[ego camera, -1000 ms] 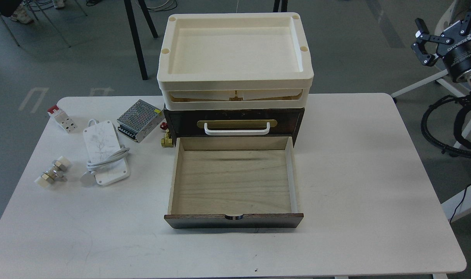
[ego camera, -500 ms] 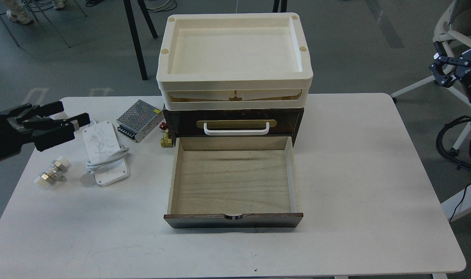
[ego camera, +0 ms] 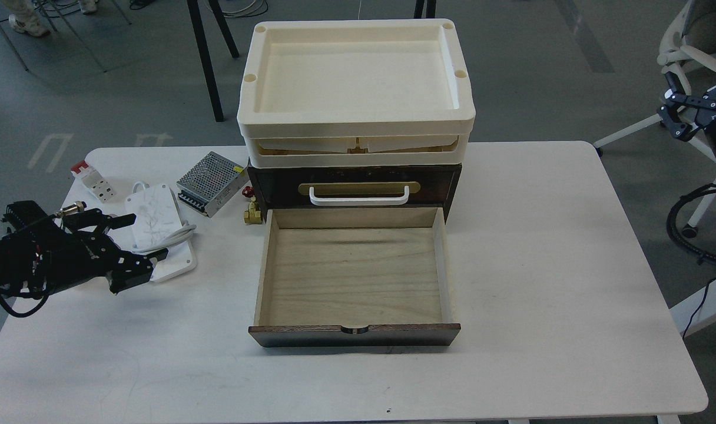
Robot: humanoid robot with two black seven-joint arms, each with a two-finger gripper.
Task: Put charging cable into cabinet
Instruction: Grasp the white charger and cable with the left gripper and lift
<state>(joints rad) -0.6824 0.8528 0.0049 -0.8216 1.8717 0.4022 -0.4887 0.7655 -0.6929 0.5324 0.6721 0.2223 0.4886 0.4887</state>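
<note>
1. Charging cable (ego camera: pixel 156 227) is seen lying flat on the table (ego camera: pixel 570 265), just to the right of the left claw (ego camera: pixel 135 240) and well left of the cabinet (ego camera: pixel 354 185), whose lower drawer (ego camera: pixel 354 277) is pulled out and shows a bare wooden floor.
2. The left claw's fingers (ego camera: pixel 119 221) are held apart and point right, with nothing between them yet, still above the block and its wrapped cord; no pad touches the block yet, though the dark claw overlaps it in view.
3. The right claw (ego camera: pixel 671 115) is raised at the far right, off the table, and its fingers appear spread with nothing between them.
4. A slip is judged likely if the fingers are shut on the loose cord alone: the block could be left behind or swing free.
5. The block could be pushed right into the silver power supply (ego camera: pixel 211 182) beyond the left claw if the approach is pressed sideways.
6. A trailing puck end could be caught on the drawer's left wall during the carry.
7. Counted: one cable, one cabinet with one drawer open and one closed behind a white handle (ego camera: pixel 359 196), two cream trays (ego camera: pixel 355 126) stacked on top, one power supply, one red-and-white block (ego camera: pixel 93 179), one brass fitting (ego camera: pixel 252 213) beside the cabinet.
</note>
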